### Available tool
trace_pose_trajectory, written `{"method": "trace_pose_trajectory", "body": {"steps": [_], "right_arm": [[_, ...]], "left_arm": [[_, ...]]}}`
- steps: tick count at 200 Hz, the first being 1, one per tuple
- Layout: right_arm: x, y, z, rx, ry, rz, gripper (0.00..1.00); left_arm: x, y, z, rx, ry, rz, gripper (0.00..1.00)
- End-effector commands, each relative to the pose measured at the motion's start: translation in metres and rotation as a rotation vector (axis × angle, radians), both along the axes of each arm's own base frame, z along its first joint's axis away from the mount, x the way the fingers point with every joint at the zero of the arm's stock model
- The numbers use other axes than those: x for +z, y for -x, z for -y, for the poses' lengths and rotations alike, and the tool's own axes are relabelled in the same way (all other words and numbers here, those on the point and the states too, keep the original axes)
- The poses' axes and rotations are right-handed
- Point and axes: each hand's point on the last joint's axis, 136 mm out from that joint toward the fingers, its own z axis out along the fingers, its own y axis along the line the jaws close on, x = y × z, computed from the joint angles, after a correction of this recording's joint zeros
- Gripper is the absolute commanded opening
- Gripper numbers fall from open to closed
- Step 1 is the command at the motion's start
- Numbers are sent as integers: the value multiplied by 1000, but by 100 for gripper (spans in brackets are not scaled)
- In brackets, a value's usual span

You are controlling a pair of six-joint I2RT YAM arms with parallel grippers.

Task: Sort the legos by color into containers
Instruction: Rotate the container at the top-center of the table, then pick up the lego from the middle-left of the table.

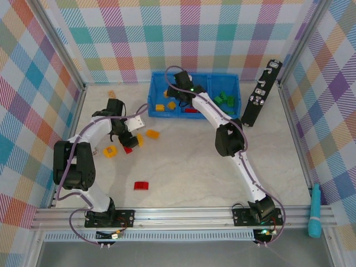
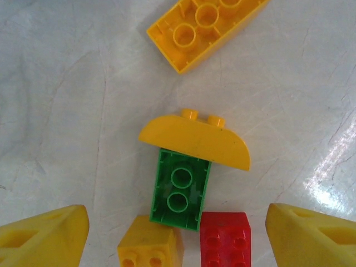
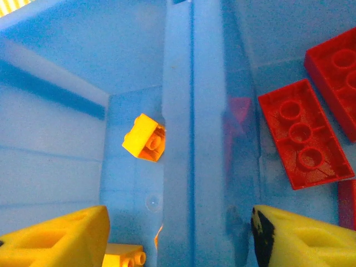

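Left wrist: left claw (image 2: 178, 239) gaping, empty, hovering over a clump on the table. Green brick (image 2: 181, 189) has its far end overlapped by a curved yellow (image 2: 194, 142), with a red brick (image 2: 225, 239) touching its corner.
Tip: imo grab the curved yellow first; pinching the green now would likely drag its neighbours.
Table: loose red (image 1: 141, 185) sits alone nearer the left base.
Bin (image 1: 151, 94): far side, greens (image 1: 224, 100) in the right compartment.
Right wrist: right claw (image 3: 181, 233) open, empty, above the divider (image 3: 178, 111); yellow cube (image 3: 144, 137) in the left compartment, reds (image 3: 300, 133) next door.
Unclear: can't tell if that cube is resting or mid-drop; the right arm covers part of the bin from above.
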Motion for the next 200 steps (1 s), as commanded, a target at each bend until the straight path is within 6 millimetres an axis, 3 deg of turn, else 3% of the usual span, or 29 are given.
{"method": "trace_pose_trajectory", "body": {"steps": [1, 49, 111, 151, 200], "right_arm": [[55, 3, -15, 72, -36, 108, 71], [93, 18, -19, 164, -36, 155, 79], [142, 45, -14, 307, 36, 255, 81], [154, 56, -10, 335, 52, 275, 81], [157, 60, -6, 346, 84, 281, 80]], "left_arm": [[-3, 4, -3, -17, 27, -6, 83], [-26, -7, -5, -14, 35, 22, 82], [-49, -19, -9, -13, 11, 17, 80], [-62, -23, -12, -9, -5, 0, 77], [-69, -21, -18, 4, -46, -59, 62]]}}
